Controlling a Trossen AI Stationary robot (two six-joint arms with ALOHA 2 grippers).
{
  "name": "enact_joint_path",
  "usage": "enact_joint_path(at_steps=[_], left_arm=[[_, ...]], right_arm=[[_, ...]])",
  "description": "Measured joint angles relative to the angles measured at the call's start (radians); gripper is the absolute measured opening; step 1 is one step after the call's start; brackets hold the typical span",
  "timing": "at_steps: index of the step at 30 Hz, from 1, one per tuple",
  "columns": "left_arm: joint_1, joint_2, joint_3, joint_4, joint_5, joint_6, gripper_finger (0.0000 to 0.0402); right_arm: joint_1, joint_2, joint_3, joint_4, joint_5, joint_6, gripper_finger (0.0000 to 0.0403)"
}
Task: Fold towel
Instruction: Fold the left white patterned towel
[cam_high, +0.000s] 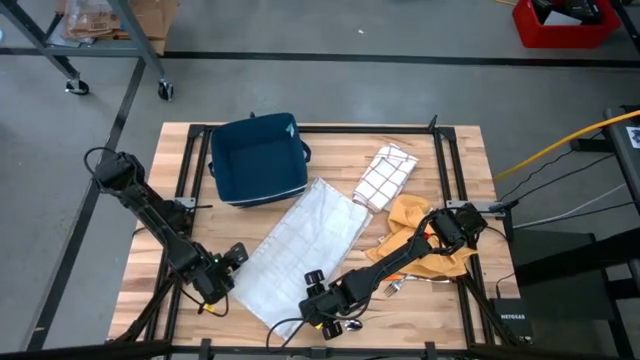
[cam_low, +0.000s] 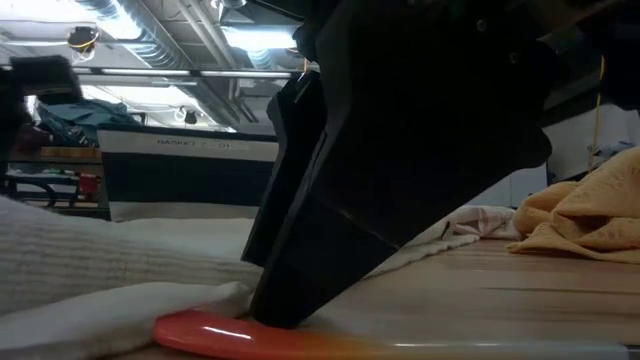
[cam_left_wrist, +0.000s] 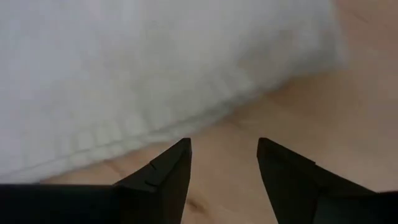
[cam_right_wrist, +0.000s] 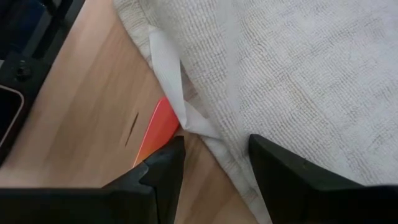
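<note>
White towel (cam_high: 300, 245) is lying flat; both grippers, left (cam_high: 228, 262) and right (cam_high: 313, 296), are hovering open-fingered at its near corners, apparently positioning to pinch.

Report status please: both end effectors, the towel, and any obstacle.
Left end effector open, at the white towel left edge. Right end effector open, at its near corner. Towel flat, unfolded. Orange strip tucked under that corner.

The left arm (cam_high: 150, 215) reaches low from the left edge toward the near side, elbow bent, its left gripper (cam_left_wrist: 224, 163) held just above the surface with fingers (cam_left_wrist: 168, 171) parted and nothing between them. The right arm (cam_high: 400, 262) stretches low across from the right, its right gripper (cam_right_wrist: 214, 160) likewise spread wide and empty.
</note>
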Motion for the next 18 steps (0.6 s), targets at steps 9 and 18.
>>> enact_joint_path(at_steps=[9, 18], left_arm=[[-0.015, 0.0, -0.037, 0.145, 0.038, 0.011, 0.0177], [-0.015, 0.0, -0.051, 0.155, 0.025, -0.053, 0.0177]], right_arm=[[0.001, 0.0, 0.0, 0.0, 0.033, 0.002, 0.0186], [-0.003, 0.0, -0.001, 0.0, 0.035, 0.001, 0.0186]])
